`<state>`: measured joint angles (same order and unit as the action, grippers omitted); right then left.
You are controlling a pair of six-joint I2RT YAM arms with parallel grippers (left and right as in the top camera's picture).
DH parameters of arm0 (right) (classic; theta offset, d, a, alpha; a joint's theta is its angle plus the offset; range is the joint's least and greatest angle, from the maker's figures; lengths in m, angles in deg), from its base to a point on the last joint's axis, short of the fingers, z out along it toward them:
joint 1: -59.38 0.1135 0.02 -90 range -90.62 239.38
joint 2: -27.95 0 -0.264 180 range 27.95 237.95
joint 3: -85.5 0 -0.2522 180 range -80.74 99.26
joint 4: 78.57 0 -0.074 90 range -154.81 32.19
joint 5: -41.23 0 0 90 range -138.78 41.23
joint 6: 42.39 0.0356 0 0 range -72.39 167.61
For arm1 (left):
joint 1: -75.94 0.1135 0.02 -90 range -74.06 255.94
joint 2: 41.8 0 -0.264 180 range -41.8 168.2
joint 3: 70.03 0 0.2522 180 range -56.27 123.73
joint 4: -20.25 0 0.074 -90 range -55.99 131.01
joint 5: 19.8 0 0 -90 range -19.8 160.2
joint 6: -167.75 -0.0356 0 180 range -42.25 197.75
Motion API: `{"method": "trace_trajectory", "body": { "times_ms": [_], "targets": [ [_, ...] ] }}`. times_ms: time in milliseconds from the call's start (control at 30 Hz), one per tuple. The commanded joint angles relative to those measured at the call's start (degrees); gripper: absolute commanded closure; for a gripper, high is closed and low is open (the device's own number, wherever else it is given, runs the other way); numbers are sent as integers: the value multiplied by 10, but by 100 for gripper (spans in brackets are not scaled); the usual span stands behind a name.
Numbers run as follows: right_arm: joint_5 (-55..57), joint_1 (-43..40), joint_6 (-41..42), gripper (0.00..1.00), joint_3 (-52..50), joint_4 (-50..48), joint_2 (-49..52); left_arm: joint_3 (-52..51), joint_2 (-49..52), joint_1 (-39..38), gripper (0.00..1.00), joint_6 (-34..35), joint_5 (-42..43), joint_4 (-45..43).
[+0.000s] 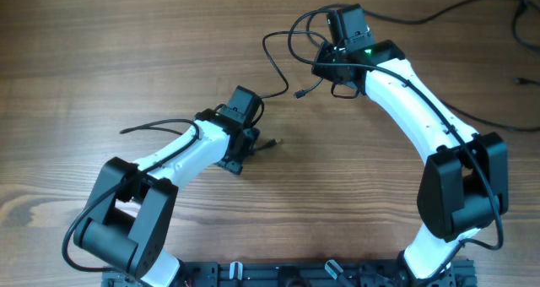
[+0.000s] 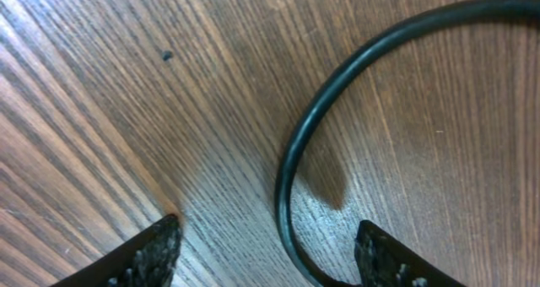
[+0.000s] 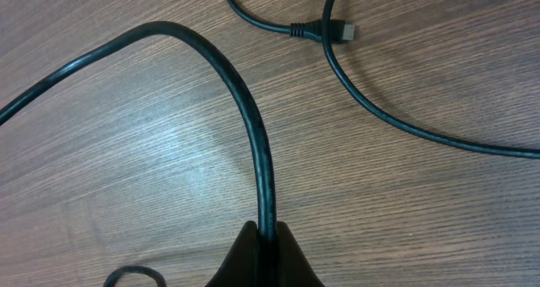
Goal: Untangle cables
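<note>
- So what's the table like from where you're standing? And where are the cables (image 1: 299,93)?

- Honestly it's just brown wood-grain table (image 1: 126,51) everywhere, long streaks running through it and a bit of shine where the light hits. Down by the left arm there's one tiny dark speck (image 2: 167,56) in the grain. The cables are lying loose on the far middle of it, between the two arms. Most of the loops sit right beside the right one.

- Has either arm actually got hold of anything?

- Right gripper (image 3: 264,240), yeah. Its jaws are squeezed fully together on a cable (image 3: 257,135). That one comes out of the pinch, arcs away and bends off to one side, held up above the wood. A little further out another cord ends in a plug (image 3: 325,31) with a metal tip, and one more strand crosses right at that plug.

- And the left?

- Left gripper (image 2: 270,249) is down low over the wood with its jaws well apart, gripping nothing. A loop (image 2: 283,181) of cable curves in between its fingers, close to the right-hand one. Can't tell if it's touching that finger or just beside it.

- See anything of the room?

- Nope, only tabletop from my spot.
</note>
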<state>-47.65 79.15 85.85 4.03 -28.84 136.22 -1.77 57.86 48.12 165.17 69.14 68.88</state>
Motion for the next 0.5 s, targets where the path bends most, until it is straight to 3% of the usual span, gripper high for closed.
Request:
{"method": "trace_trajectory", "body": {
  "times_ms": [0, 467],
  "targets": [
    [2, 0, -6, 96, 0, -7, -7, -7, 33, -2, 21, 5, -1, 10],
    [2, 0, -6, 96, 0, -23, -7, -7, 72, -2, 20, 5, 6, 98]
  ]
}}
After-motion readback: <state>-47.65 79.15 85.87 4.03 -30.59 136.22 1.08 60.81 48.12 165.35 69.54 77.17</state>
